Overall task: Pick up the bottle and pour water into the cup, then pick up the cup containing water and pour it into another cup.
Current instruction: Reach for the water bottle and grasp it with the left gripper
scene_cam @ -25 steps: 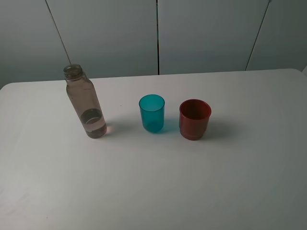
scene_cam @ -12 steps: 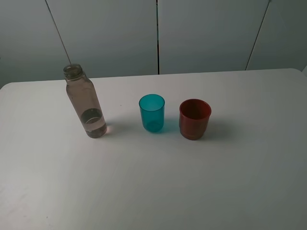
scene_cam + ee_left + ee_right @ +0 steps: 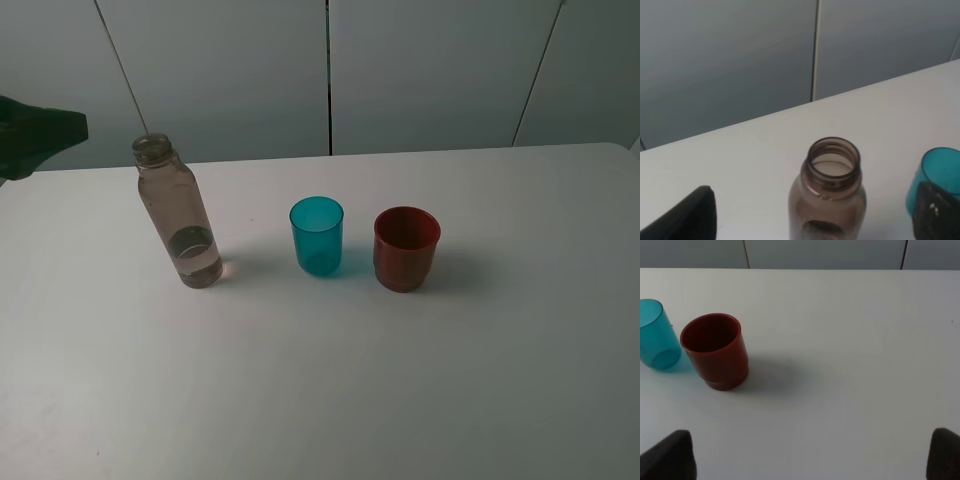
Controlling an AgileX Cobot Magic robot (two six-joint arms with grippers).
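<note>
The smoky grey-brown bottle (image 3: 178, 215) stands capless on the left of the white table (image 3: 320, 400), with a little water at its bottom. The teal cup (image 3: 317, 237) stands mid-table, and the red-brown cup (image 3: 406, 248) is just right of it. My left gripper (image 3: 45, 132) shows as a dark shape at the left edge, left of the bottle's neck and apart from it. In the left wrist view it (image 3: 812, 220) is open, with its fingers on either side of the bottle (image 3: 832, 185) and the teal cup (image 3: 940, 170) beyond. My right gripper (image 3: 805, 455) is open and empty, short of the red-brown cup (image 3: 715, 350) and the teal cup (image 3: 657, 340).
A grey panelled wall (image 3: 330, 70) rises behind the table's far edge. The table's right corner (image 3: 625, 150) shows at the far right.
My left gripper has come into the exterior high view at the left edge, near the bottle's neck. The bottle and both cups have not moved.
</note>
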